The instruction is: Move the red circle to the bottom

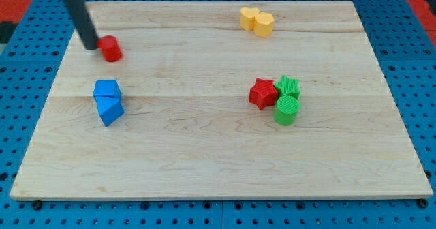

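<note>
The red circle (110, 49) lies on the wooden board (218, 161) at the view's upper left. My tip (90, 47) stands right at its left side, touching or nearly touching it. The dark rod rises from there to the view's top left corner.
A blue block (107, 89) and a blue triangular block (110, 110) sit together below the red circle. A red star (263, 93), a green star-like block (288, 86) and a green cylinder (287, 110) cluster at centre right. Two yellow blocks (257, 21) sit at the top.
</note>
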`<state>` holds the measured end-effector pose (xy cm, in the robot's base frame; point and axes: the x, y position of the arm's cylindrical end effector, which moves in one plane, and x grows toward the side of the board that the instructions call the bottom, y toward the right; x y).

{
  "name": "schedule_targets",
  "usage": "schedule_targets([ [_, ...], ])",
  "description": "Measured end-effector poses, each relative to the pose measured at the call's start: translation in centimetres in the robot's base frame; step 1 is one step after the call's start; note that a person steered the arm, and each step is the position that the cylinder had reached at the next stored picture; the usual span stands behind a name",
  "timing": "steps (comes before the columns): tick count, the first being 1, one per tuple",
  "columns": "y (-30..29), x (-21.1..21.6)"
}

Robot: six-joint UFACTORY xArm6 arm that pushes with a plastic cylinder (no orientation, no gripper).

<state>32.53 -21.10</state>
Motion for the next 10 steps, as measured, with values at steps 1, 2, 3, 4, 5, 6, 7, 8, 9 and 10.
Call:
schedule_targets([
  [1,3.3,0.0],
  [2,3.4,0.2],
  [3,6.5,2.3],
  [4,10.9,5.5],
  [5,16.5,9.1],
  [6,20.0,11.3],
  [7,20.8,12.4],
  [8,21.6,14.3],
  [9,21.6,16.0],
  [10,21.1,17.5],
])
